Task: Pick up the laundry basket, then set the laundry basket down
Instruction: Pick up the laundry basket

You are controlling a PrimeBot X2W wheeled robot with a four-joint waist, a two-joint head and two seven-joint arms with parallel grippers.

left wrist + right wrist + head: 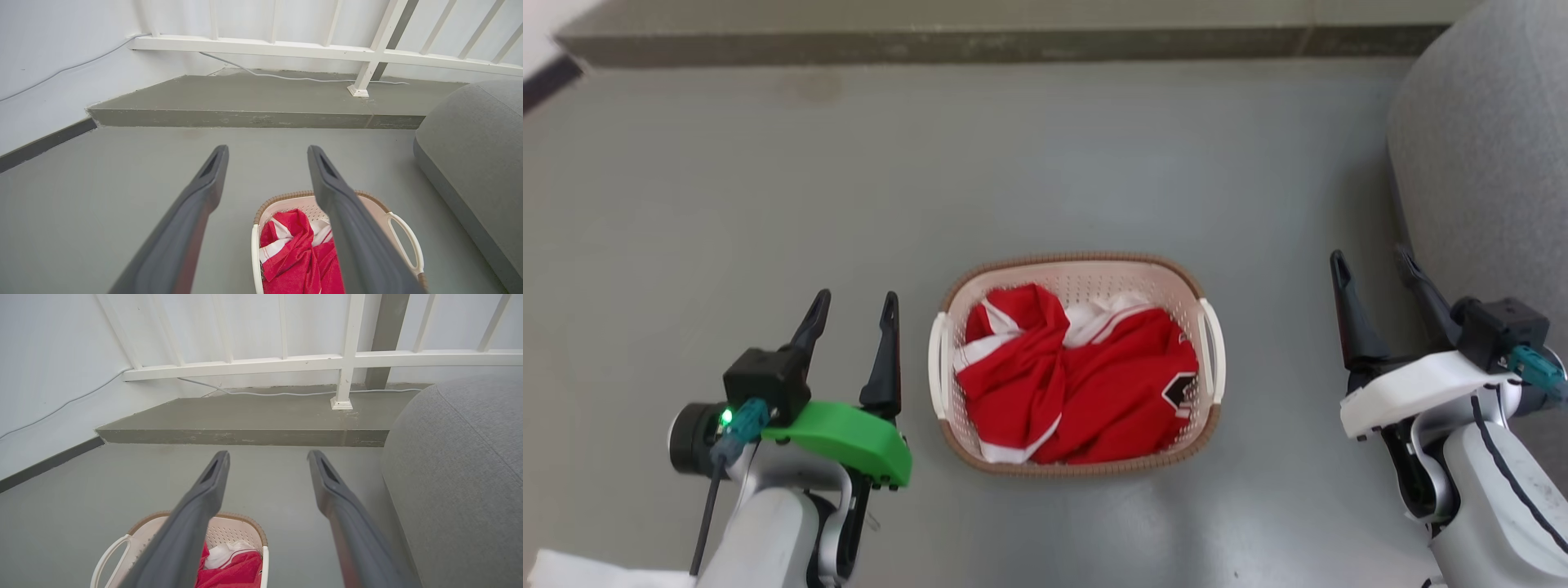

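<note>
Left tool (pixel 855 300) parted, empty | right tool (pixel 1370 257) parted, beside grey cushion (pixel 1486 163) | laundry basket (pixel 1078 263) between, untouched

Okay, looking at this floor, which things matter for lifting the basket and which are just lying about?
For the job: cream-white perforated plastic laundry basket with brown woven-look rim; its white side handles; open left gripper; open right gripper.
Lying about: crumpled red-and-white garment inside the basket; grey fabric cushion on the right; white cable along the ledge.
</note>
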